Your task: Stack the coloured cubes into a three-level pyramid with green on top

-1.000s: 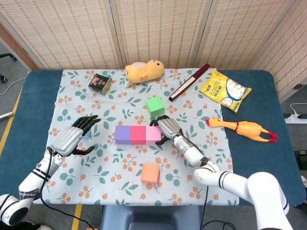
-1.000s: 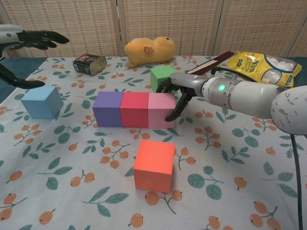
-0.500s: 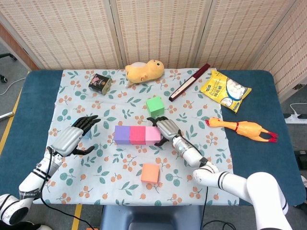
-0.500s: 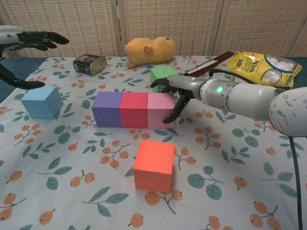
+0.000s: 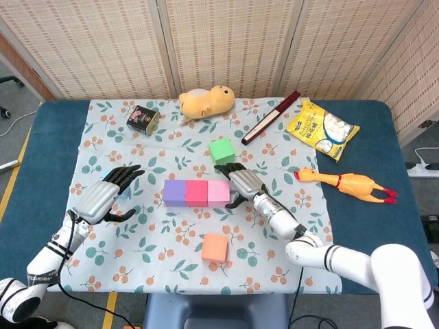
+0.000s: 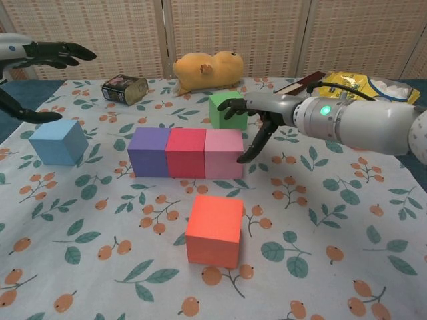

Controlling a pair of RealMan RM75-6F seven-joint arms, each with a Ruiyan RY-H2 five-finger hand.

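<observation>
Floral cloth [image 5: 171, 240] is being used as the work surface, spread over the blue table [image 5: 363, 219]. On it, toward the middle, a base row is being formed: the purple cube [image 6: 149, 151], red cube [image 6: 186, 152] and pink cube [image 6: 223, 154] are being kept side by side, touching, in a line running left to right. That bottom level is judged done; the two upper levels are not yet begun.

The orange cube [image 6: 214, 229] is being left alone on the near side of the row, and the blue cube [image 6: 59, 141] well apart at the far left, beneath the left hand [image 5: 103, 197], which is being held open above it, gripping nothing. The green cube [image 6: 227, 109], meant for the top, is being left on the cloth just beyond the pink end of the row.

The right hand [image 6: 253, 123] is being held open and empty, fingers spread, just right of the pink cube. Compared with a second earlier, it is being drawn back slightly: its fingers were then against the pink cube's right face, and they are now being opened wider. The cubes are being left unmoved.
</observation>
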